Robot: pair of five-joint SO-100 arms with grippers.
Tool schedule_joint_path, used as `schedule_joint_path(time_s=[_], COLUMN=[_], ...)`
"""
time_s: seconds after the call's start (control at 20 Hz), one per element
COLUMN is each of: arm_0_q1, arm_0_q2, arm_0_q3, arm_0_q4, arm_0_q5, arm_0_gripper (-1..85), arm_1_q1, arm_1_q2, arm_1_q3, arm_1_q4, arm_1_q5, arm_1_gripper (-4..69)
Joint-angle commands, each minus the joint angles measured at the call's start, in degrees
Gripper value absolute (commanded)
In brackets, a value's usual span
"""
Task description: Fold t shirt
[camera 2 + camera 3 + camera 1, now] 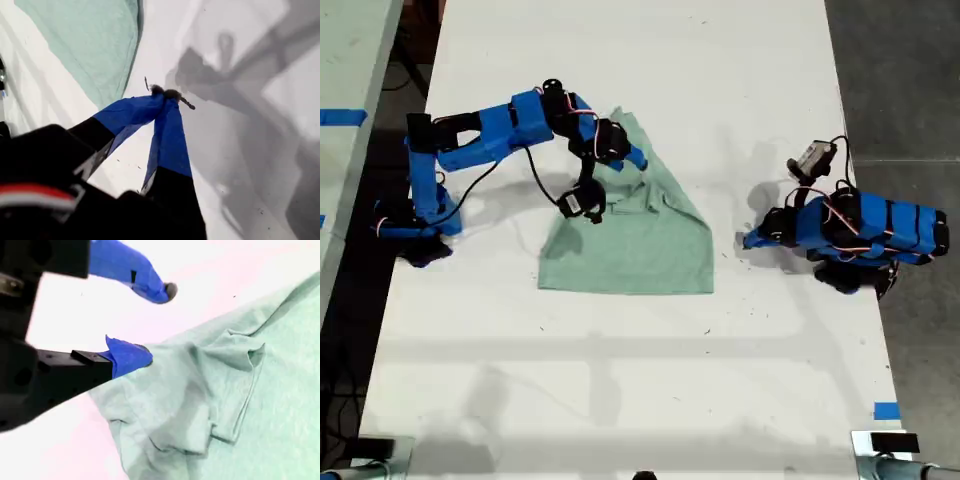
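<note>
T shirt (630,240) lies partly folded at table (620,400) centre. My second gripper (638,160) hangs wide apart at its 12 o'clock edge. My first gripper (748,240) is pinched closed, empty, at its 3 o'clock.

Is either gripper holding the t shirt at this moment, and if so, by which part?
Nothing is held. My second gripper is open over the t shirt near its bunched edge; my first gripper is shut and empty, on the table beside the shirt.
</note>
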Motion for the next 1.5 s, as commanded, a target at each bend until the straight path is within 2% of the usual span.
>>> schedule_joint_path(time_s=[0.0,0.15,0.25,0.45,0.5,0.55,0.6,0.65,0.7,0.75,0.8,1.45], arm_0_q1=[-5.3,-10.4,-8.7,5.7,7.8,8.4,9.1,9.1,9.0,9.7,7.1,7.2], arm_0_q2=[8.3,28.7,48.3,99.8,114.7,130.2,127.4,122.9,125.8,129.9,129.0,129.3], arm_0_q3=[-1.4,6.9,24.6,84.7,99.4,112.1,115.9,120.5,121.9,121.6,121.9,121.9], arm_0_q4=[5.2,8.9,5.0,-20.7,-24.5,-22.4,-22.1,-25.5,-25.6,-22.0,-21.4,-20.2], arm_0_q5=[0.4,1.7,-0.8,-12.5,-14.0,-15.4,-15.5,-14.5,-14.4,-14.3,-14.2,-15.4], arm_0_gripper=[-0.1,-0.2,-0.2,-0.2,-0.2,-0.2,-0.2,-0.2,-0.2,-0.2,-0.2,-0.2], arm_1_q1=[-0.9,-0.9,-0.9,-0.9,-1.0,-1.0,-1.0,-1.1,-1.0,-0.9,-1.0,-0.9], arm_1_q2=[0.5,0.5,0.5,0.5,0.5,0.5,0.4,0.4,0.4,0.4,0.4,0.4], arm_1_q3=[3.2,3.2,3.2,3.2,3.2,3.2,3.3,3.3,3.3,3.3,3.3,3.3], arm_1_q4=[-1.6,-1.6,-1.6,-1.6,-1.6,-1.6,-1.7,-1.7,-1.7,-1.7,-1.7,-1.7], arm_1_q5=[0.4,0.4,0.4,0.6,0.8,1.0,1.1,1.4,1.3,1.4,1.4,1.2], arm_1_gripper=[-0.8,-0.8,-0.8,-0.8,-0.8,-0.8,-0.8,-0.8,-0.8,-0.8,-0.8,-0.8])
